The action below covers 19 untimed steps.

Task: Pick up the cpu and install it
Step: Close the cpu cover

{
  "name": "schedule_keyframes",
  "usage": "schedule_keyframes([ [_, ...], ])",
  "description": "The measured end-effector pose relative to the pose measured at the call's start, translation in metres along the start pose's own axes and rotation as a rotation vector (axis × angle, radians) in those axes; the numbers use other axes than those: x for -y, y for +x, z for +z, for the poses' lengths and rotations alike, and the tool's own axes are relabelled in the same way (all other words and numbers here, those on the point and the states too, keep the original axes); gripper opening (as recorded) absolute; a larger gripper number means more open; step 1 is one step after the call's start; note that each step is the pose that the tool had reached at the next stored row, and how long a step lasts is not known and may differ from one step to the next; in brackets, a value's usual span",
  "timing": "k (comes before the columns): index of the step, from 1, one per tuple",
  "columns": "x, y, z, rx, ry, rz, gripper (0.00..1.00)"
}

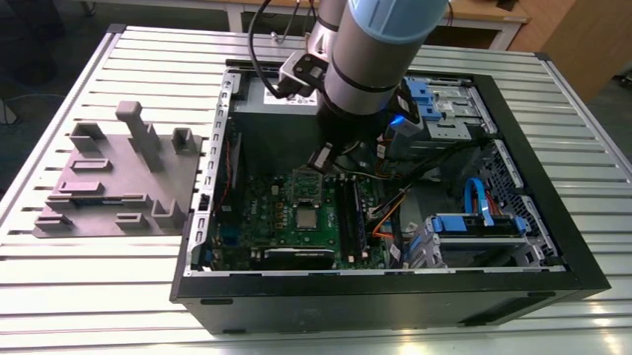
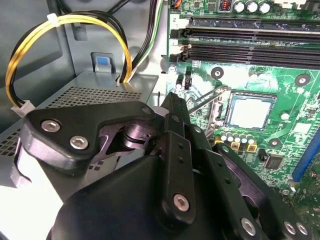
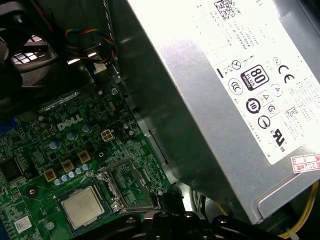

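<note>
Closest to the second wrist view's lens, the hand point(image 2: 175, 107) fills the foreground, its black fingers pressed together on nothing. Beyond its tip, toward roughly three o'clock in that picture, the cpu point(image 2: 248, 111) lies flat in its socket on the motherboard point(image 2: 280, 75), apart from the hand. Farther off, the memory slots point(image 2: 240, 47) run across the board.

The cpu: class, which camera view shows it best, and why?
The second wrist view: the cpu lies unobstructed in its socket on the motherboard. The first wrist view shows it at an angle; the exterior view shows it small, below the arm.
</note>
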<state>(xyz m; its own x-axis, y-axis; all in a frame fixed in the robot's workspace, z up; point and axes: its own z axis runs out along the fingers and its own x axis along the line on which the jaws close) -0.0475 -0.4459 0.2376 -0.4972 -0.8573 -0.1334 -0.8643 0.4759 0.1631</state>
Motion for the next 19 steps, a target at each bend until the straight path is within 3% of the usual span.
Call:
schedule_keyframes([
  [15, -0.0013, 0.0001, -0.003, -0.0014, -0.001, -0.008, 0.11],
  [19, -0.0006, 0.0014, -0.0033, -0.0064, 0.0013, -0.009, 0.11],
])
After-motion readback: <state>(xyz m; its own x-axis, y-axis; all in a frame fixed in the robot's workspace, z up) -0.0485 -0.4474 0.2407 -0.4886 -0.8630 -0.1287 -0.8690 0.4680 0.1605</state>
